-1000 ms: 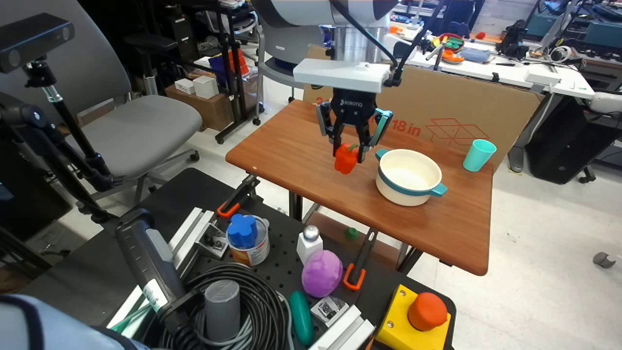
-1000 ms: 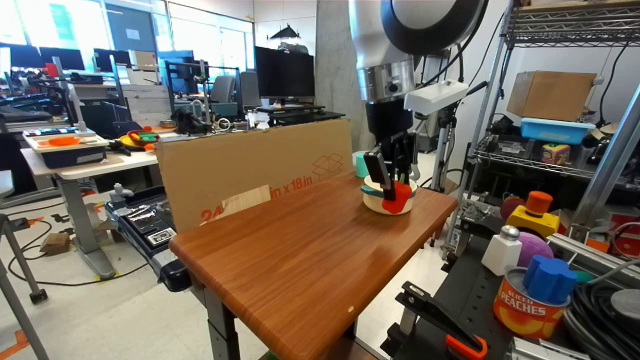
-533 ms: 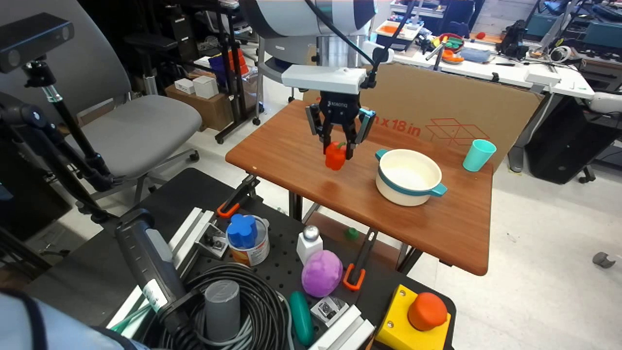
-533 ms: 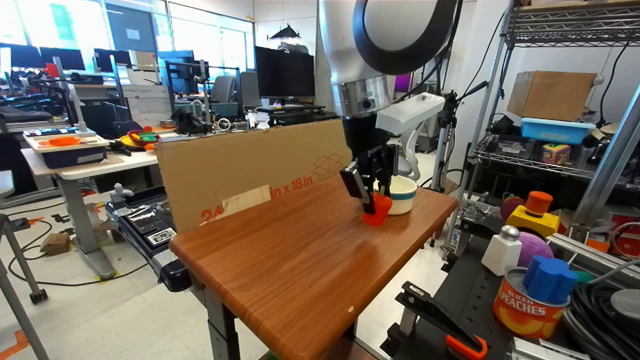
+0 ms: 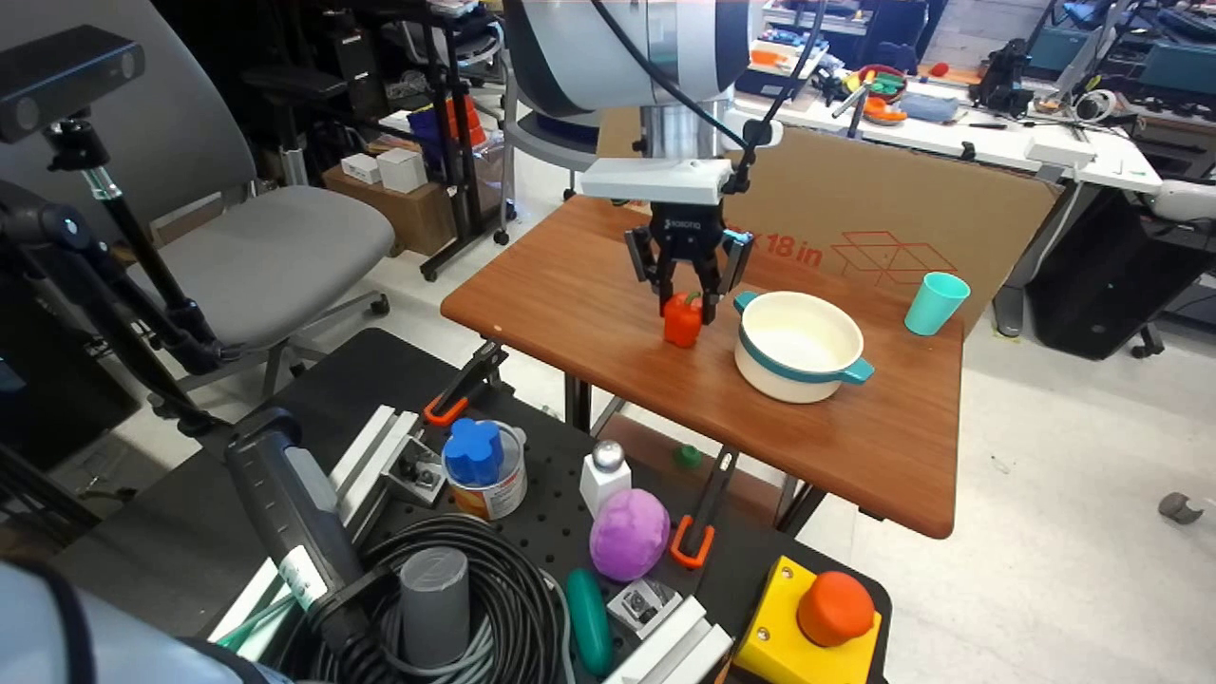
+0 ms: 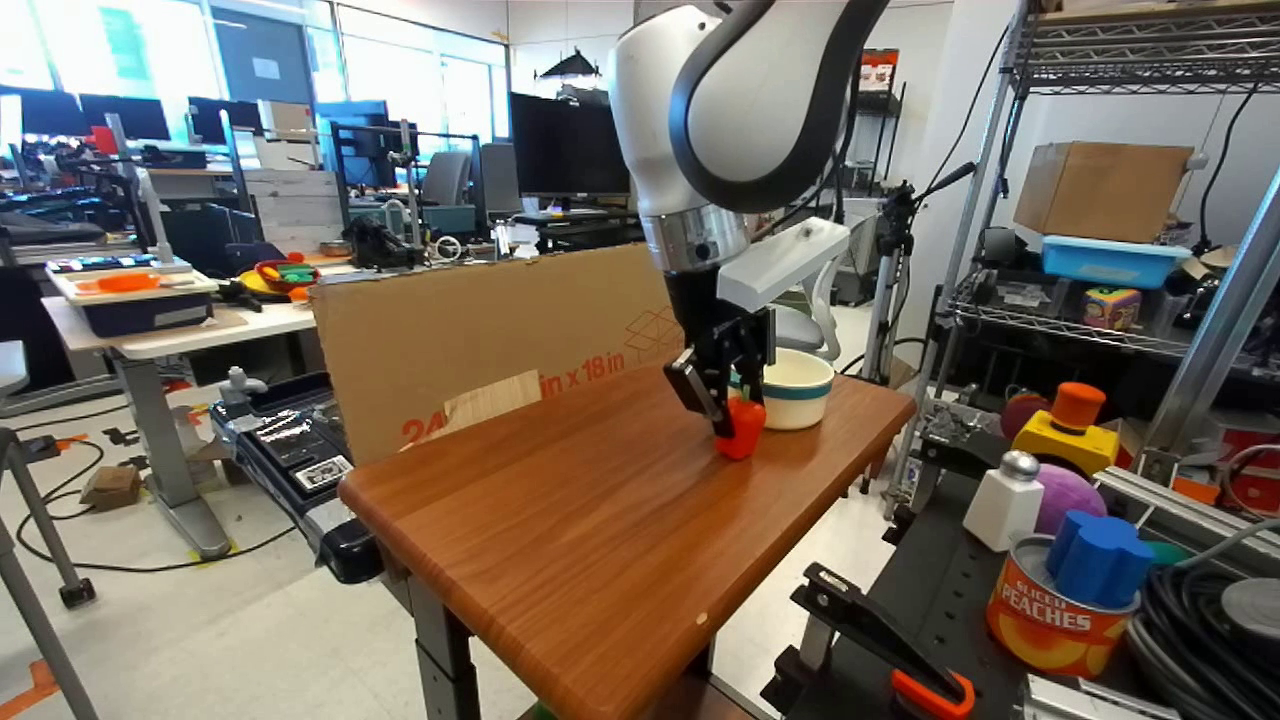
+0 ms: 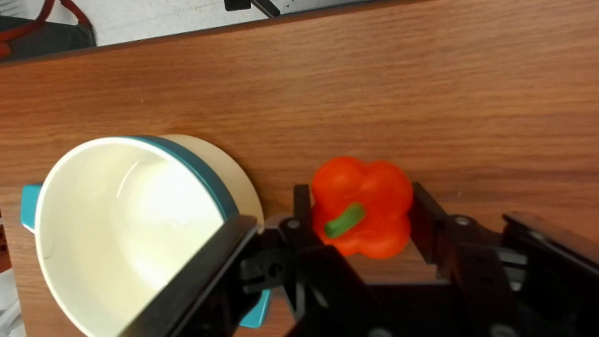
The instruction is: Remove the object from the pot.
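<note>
Since the pepper (image 6: 740,430) lies between the fingers (image 7: 302,203) of the claw (image 7: 359,204), straight below its palm, what we must mind is the pot (image 5: 781,382) just beside them. From the wrist view, we see a narrow strip of bench (image 7: 365,107) between the pot's wall and the nearer finger; spreading the claw should send that finger's linkage toward the pot, and we judge it could nudge the nearer handle (image 5: 745,301). The claw is drawn in to the pepper's own width and appears to pinch it by the sides; we make out no clear gap. The pepper is already out of the pot, its foot at or very near the bench, though we cannot tell whether they touch. Its long axis stands close to upright. We take this for the setting-down step, with a gentle release and a lift straight up left to do. As for looks, the pepper is glossy orange-red, four rounded lobes from above, with a short green stem (image 7: 345,221) bent to one side.
</note>
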`<action>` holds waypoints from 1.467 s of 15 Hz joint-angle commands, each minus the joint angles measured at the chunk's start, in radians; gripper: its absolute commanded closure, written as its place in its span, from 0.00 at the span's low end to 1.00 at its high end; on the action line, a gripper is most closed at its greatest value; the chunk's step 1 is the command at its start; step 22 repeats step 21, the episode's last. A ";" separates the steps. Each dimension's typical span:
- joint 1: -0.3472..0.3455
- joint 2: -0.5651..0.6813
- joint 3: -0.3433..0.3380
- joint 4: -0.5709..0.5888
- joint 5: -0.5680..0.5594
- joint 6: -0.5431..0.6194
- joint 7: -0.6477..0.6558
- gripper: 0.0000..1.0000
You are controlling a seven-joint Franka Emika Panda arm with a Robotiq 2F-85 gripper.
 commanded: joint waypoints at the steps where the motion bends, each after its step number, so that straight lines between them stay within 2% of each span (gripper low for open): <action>1: 0.029 0.030 -0.021 0.041 -0.022 -0.044 0.031 0.52; 2: 0.034 0.025 -0.022 0.034 -0.027 -0.047 0.035 0.33; 3: 0.036 0.018 -0.021 0.027 -0.027 -0.048 0.036 0.21; 6: 0.044 -0.023 -0.015 -0.028 -0.030 -0.036 0.032 0.02; 9: 0.051 -0.093 -0.008 -0.117 -0.036 -0.003 0.020 0.00; 11: 0.040 -0.196 0.001 -0.218 -0.029 0.035 -0.001 0.00; 13: 0.002 -0.311 0.028 -0.305 0.033 0.044 -0.049 0.00; 16: -0.065 -0.478 0.067 -0.393 0.227 0.008 -0.127 0.00; 17: -0.037 -0.338 0.059 -0.299 0.132 0.013 -0.061 0.00; 19: -0.057 -0.394 0.067 -0.327 0.145 0.010 -0.078 0.00; 22: -0.054 -0.373 0.069 -0.321 0.144 0.011 -0.075 0.00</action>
